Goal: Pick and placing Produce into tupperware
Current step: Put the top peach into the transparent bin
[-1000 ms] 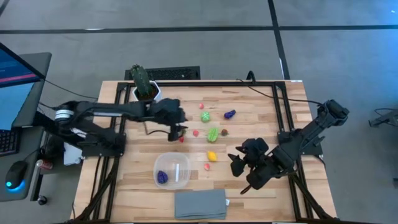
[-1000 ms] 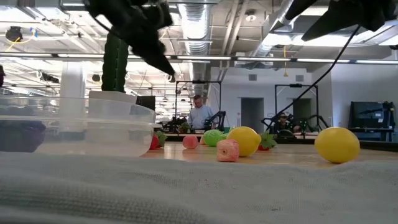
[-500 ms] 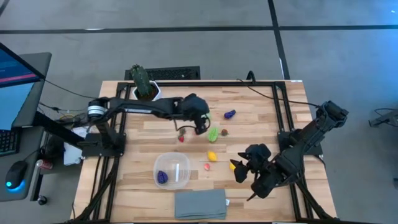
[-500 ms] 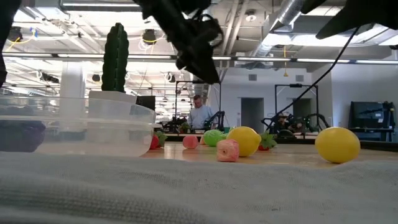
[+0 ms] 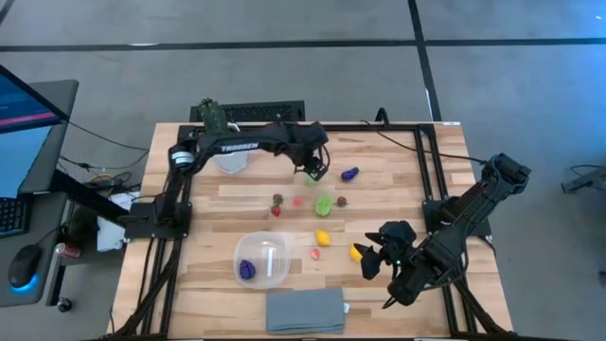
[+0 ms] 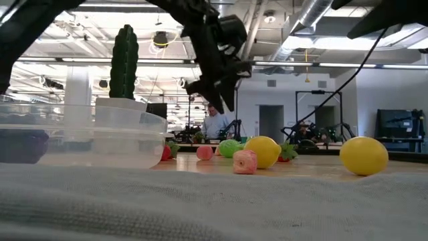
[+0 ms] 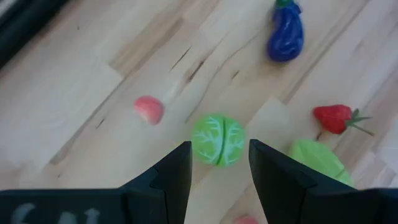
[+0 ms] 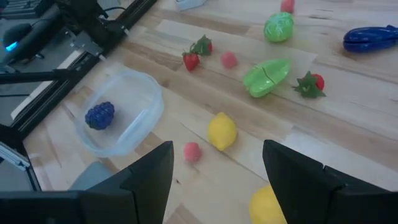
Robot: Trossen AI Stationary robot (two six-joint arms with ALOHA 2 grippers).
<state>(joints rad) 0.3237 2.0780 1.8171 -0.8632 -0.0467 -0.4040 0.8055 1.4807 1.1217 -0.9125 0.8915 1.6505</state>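
My left gripper [image 5: 315, 170] is open and hangs above the table's far middle. Its fingers stand over a round green cabbage piece [image 7: 217, 139] without touching it. Around it lie a pink piece [image 7: 148, 109], a purple eggplant [image 5: 350, 173], a strawberry [image 7: 336, 118] and a green leafy piece [image 5: 324, 203]. The clear tupperware [image 5: 262, 260] stands near the front with a purple berry [image 5: 247, 269] inside. My right gripper [image 5: 374, 260] is open and empty at the near right, beside a yellow piece [image 5: 358, 252].
A yellow lemon [image 5: 322, 238] and a pink piece [image 5: 315, 254] lie between the tupperware and my right gripper. A grey folded cloth [image 5: 305, 310] lies at the front edge. A cactus in a white pot [image 5: 216, 128] stands at the far left. A black frame [image 5: 431, 180] borders the table.
My left gripper has gone from beyond the tupperware toward the table's right and far edge, ending above the green cabbage piece, still open. My right gripper has drawn back a little toward the near right, and the yellow piece beside it has come into view.
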